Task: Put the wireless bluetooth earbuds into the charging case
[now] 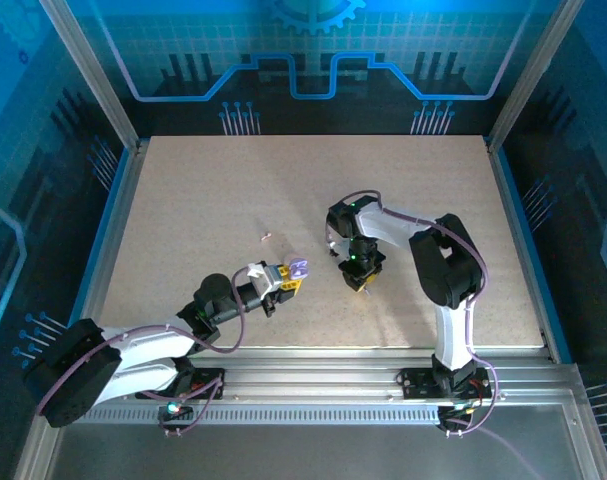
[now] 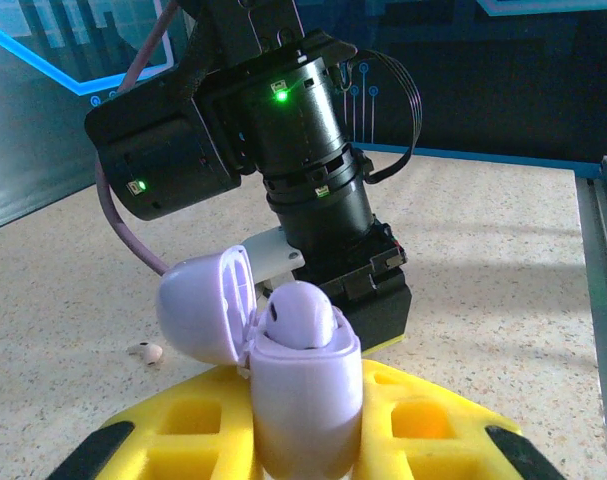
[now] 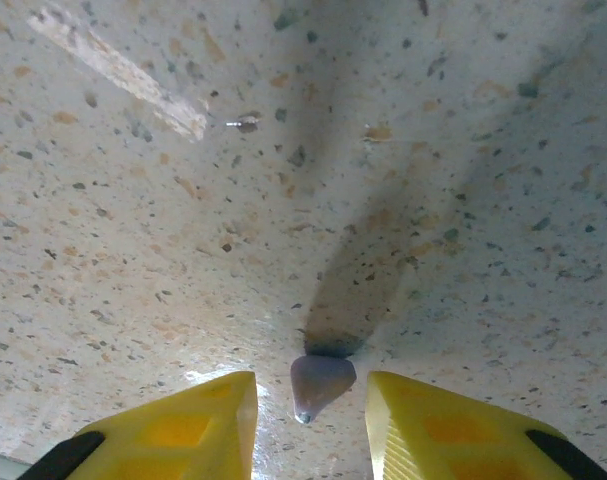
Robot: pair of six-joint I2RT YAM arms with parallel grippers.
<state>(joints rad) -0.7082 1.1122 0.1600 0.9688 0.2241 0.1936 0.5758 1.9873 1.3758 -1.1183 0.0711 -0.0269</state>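
While the left gripper (image 1: 280,281) holds the open case (image 2: 308,400) clamped between its fingers, the right gripper (image 1: 361,275) straddles a loose earbud (image 3: 321,384) on the table (image 1: 183,200).

The speckled table is bare but for two loose earbuds. The lilac case stands upright with its lid (image 2: 208,305) swung to one side, and one lilac bud (image 2: 299,314) is already seated. I cannot tell where the free slot lies. The right gripper points straight down just beside the case, its jaws partly open with a gap on either side of the lilac earbud, touching nothing. That bud looks light, hard and smooth, so it will likely skid or pop out. A gentle pinch across its fattest part seems safest. A pale earbud (image 1: 267,237) lies well apart, out of the way.
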